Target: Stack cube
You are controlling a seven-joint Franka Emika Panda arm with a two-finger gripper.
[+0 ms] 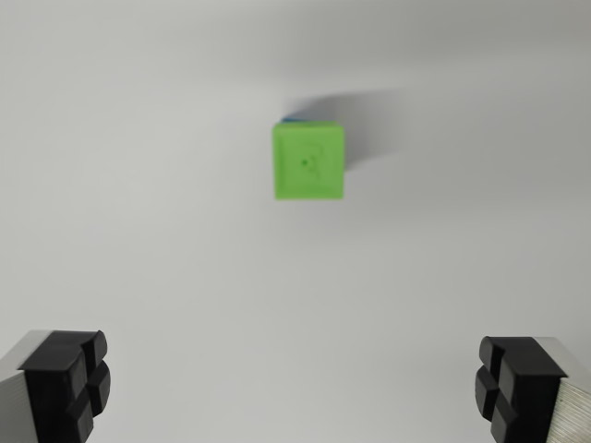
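The green cube sits far up in the wrist view, a little right of the middle. The gripper is down at the bottom of the view. One black fingertip shows in the bottom left corner and the other one shows in the bottom right corner. The jaws are spread wide apart and they hold nothing. The green cube is well apart from both fingertips. It lies above the gap between them, not inside it.

The cube seems to rest on a blue block on a plain white table. Nothing lies between the cube and the jaws.

A thin bit of blue peeks out at the top left edge of the green cube. It looks like a blue block right under the green one, but so little of it shows that it is hard to be sure. A soft grey shadow falls to the upper right of the cube.

The green cube is bright green and square from above. Its top has a faint mark with a small dark dot in the middle. The picture is a little blurry.
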